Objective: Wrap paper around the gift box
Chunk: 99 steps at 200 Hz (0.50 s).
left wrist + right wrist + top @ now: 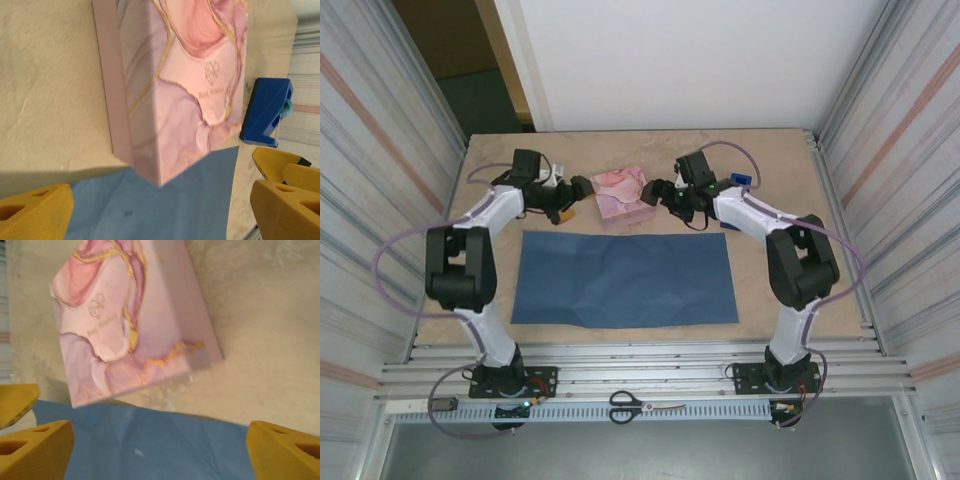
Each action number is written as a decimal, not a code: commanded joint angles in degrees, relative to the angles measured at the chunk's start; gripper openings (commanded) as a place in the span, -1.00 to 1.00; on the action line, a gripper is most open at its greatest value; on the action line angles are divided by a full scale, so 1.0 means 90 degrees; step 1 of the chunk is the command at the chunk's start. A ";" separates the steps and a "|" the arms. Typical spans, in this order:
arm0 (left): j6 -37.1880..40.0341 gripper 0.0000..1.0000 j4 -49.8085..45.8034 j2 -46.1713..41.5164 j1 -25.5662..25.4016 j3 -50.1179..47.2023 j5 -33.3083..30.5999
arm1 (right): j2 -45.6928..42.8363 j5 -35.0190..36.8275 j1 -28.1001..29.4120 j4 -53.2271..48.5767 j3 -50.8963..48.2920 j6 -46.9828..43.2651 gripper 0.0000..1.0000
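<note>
Tan table (780, 180), seen from above, with two arms mounted at its near edge. The paper (625, 278), a large rectangular sheet with its dark blue face up and faint creases, lies flat across the near-centre of the table. The gift box (622, 196) sits at the centre, just beyond the paper's far edge. Its near corner stops just short of that edge, and it does not overlap the sheet. It is a squat square box in marbled pink, mauve and white, veined with thin gold lines. The lid carries a small faceted heart emblem above a line of script too small to read. The left gripper (570, 200) stands close on the box's left and the right gripper (658, 192) close on its right. Each has its yellow-tipped jaws spread wide, holding nothing. A blue tape dispenser (740, 181) stands to the far right of the box. Black-handled scissors (645, 405) rest on the near rail.
</note>
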 commanded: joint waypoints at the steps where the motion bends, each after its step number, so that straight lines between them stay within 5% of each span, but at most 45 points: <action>1: -0.0246 0.77 0.0058 0.0554 -0.0068 0.0536 0.0465 | 0.0673 -0.0707 -0.0188 -0.0133 0.0642 0.0143 0.72; 99: -0.0355 0.54 0.0222 0.2214 -0.0376 0.1594 0.0700 | 0.2956 -0.2826 -0.0560 -0.0805 0.2910 -0.0342 0.62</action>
